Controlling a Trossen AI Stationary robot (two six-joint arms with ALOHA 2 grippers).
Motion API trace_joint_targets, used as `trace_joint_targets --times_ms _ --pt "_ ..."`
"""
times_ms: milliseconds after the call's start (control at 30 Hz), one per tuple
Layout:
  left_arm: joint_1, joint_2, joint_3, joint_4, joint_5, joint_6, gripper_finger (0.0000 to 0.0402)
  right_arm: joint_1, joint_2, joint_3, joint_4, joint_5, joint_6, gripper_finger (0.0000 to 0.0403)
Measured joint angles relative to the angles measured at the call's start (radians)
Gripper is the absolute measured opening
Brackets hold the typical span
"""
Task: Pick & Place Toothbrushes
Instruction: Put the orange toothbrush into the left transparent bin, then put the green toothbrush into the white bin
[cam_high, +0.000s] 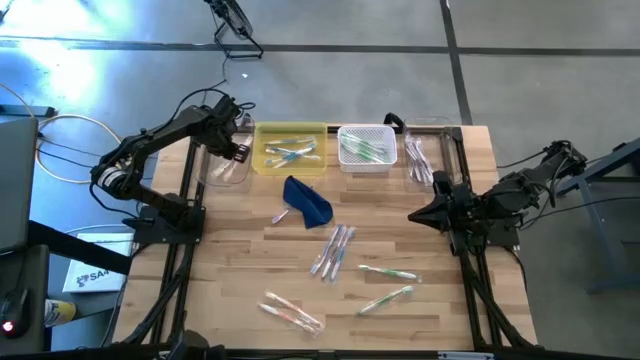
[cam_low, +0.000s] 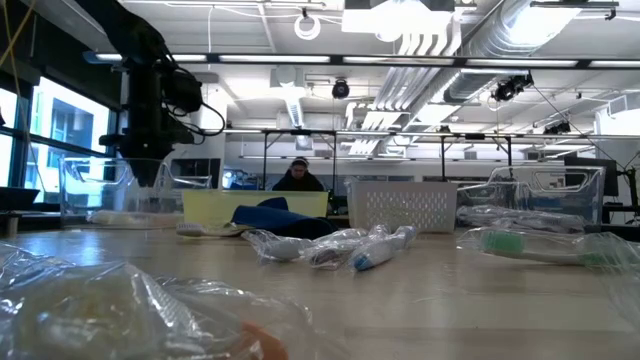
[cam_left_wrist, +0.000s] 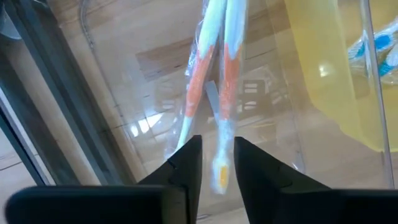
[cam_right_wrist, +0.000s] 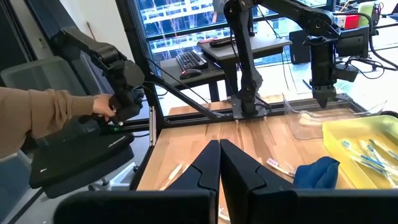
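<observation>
My left gripper (cam_high: 238, 150) (cam_low: 140, 178) points down into the clear bin (cam_high: 222, 172) at the table's far left. It is open, with a narrow gap between its fingers (cam_left_wrist: 218, 163). A clear packet of white-and-orange toothbrushes (cam_left_wrist: 214, 81) lies on the bin's floor below it, and the packet's near end shows in the gap, apart from both fingers. More packed toothbrushes lie on the table (cam_high: 335, 250) (cam_high: 388, 272) (cam_high: 292, 312) and in the yellow bin (cam_high: 290, 148) and the white basket (cam_high: 365, 148). My right gripper (cam_high: 415, 215) (cam_right_wrist: 219, 155) is shut and waits above the table's right side.
A dark blue pouch (cam_high: 307, 200) lies mid-table beside one toothbrush (cam_high: 282, 215). A second clear bin (cam_high: 425, 158) with toothbrushes stands at the far right. Black frame rails run along both table sides. A person's sleeved hand (cam_right_wrist: 43, 118) holds a device beyond the near edge.
</observation>
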Motion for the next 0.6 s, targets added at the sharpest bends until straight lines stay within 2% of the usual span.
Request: trace_joint_targets --times_ms 600 --pt "0.000 0.000 0.000 0.077 0.000 0.000 0.0099 0.000 0.000 0.000 0.001 -0.004 0.000 0.0003"
